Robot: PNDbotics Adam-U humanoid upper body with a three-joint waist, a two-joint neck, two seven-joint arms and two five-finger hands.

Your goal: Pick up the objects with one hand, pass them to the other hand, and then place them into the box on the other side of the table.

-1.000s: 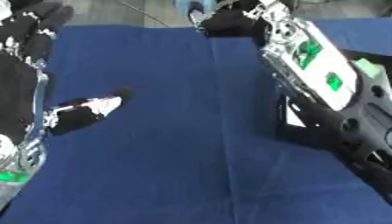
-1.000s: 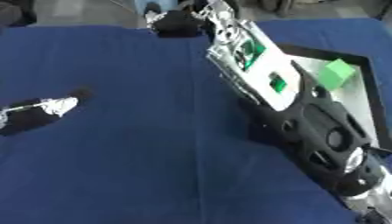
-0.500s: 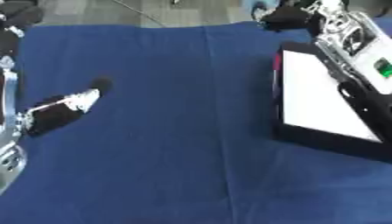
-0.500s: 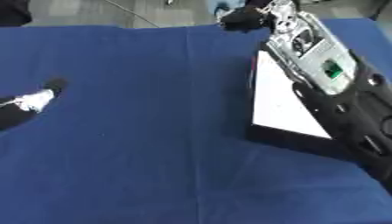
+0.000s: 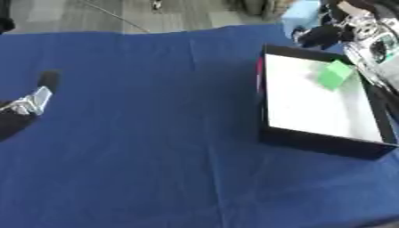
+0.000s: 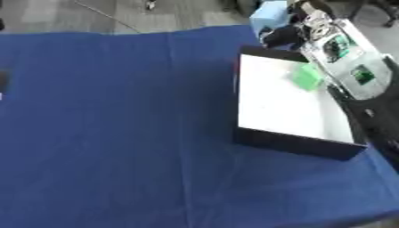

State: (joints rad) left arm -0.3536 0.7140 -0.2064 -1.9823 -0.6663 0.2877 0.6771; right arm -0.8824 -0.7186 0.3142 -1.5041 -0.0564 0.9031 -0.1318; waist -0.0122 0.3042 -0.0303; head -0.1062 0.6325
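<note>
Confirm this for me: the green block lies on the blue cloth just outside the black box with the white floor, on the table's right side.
Not quite. The green block lies inside the black box, on its white floor near the far right corner, not on the blue cloth. The left eye view shows it within the walls. The box does stand on the table's right side.

Both my head eyes look down at an angle across the blue table [image 5: 156,147]. Shared: the cloth and box [image 6: 296,144] at right. Left eye sees further left, catching my left hand [image 5: 23,109].
</note>
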